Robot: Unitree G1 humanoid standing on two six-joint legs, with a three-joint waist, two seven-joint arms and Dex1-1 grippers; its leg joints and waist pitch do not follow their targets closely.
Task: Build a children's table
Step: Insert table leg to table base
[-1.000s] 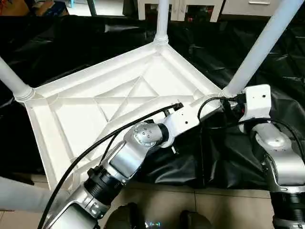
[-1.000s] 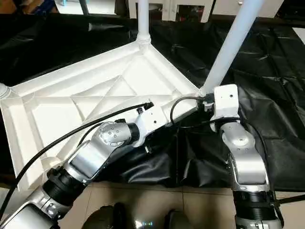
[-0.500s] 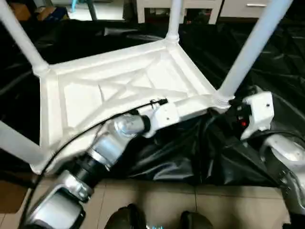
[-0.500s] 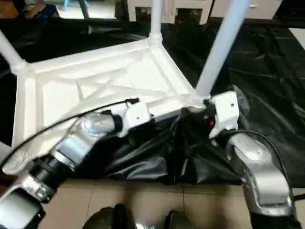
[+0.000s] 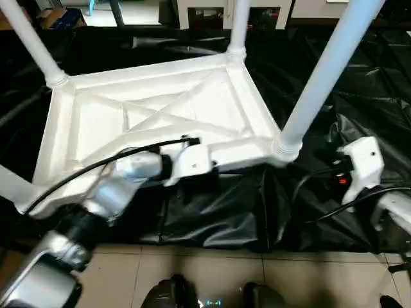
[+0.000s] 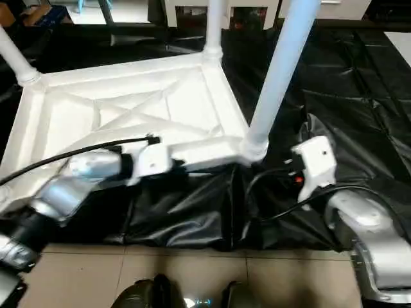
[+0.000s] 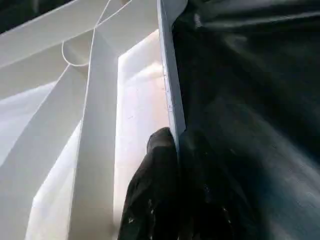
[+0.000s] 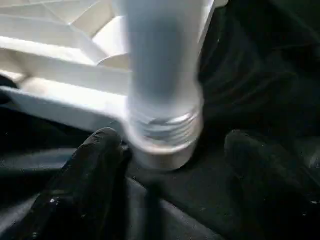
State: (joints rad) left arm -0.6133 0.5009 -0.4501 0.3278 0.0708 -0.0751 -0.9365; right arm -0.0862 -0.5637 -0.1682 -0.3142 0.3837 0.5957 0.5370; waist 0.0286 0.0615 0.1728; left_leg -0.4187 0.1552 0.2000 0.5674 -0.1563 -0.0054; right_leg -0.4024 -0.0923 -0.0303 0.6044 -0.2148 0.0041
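Tiled floor point(image 5: 212, 269), black sheet point(image 5: 359, 83) over it, upturned children's table point(image 5: 154, 109) on sheet

Three legs point(image 5: 320, 77) of the upturned table point(image 5: 154, 112) run off the upper edge in the head views, so their free ends cannot be seen. The left gripper point(image 7: 172, 150) sits behind its own white wrist housing there, and the rim's near edge is hidden under it. In the right wrist view the leg between the right gripper's point(image 8: 170, 150) spread fingers point(image 8: 95, 170) is blurred, and its threaded base is hard to read. The black sheet point(image 5: 218, 212) beyond the jaws is dark and indistinct.
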